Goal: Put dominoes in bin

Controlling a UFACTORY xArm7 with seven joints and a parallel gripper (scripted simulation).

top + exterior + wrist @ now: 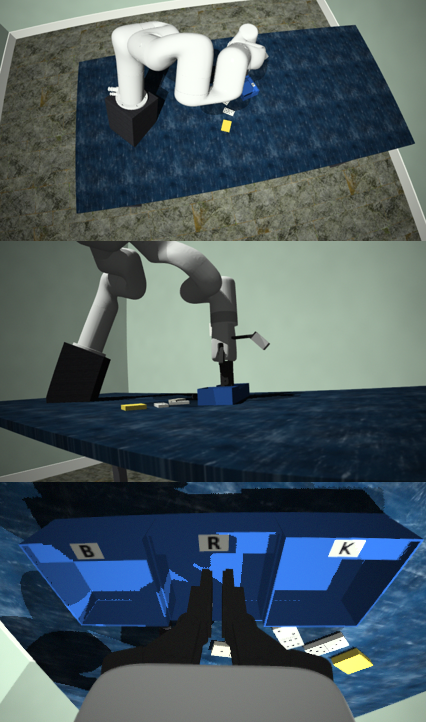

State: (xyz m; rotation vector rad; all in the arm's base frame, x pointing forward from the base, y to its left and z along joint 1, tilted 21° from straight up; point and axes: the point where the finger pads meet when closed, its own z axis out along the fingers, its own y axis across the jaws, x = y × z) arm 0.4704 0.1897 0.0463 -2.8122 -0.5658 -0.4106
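Note:
A blue bin (215, 569) has three compartments marked B (87, 550), R (213, 543) and K (344, 548). B and K look empty; my fingers hide part of R. My gripper (217, 584) (226, 381) is slightly open with nothing between the fingers, and its tips are at the rim of the R compartment. Three white dominoes lie on the table beside the bin: one (288, 637), a second (326, 643) and a third (220, 649) under my fingers. In the top view my arm hides the gripper and most of the bin (249, 89).
A yellow block (353, 661) lies next to the dominoes, also in the top view (226, 125) and the exterior view (133, 406). The black arm base (131, 117) stands to the left on the blue table.

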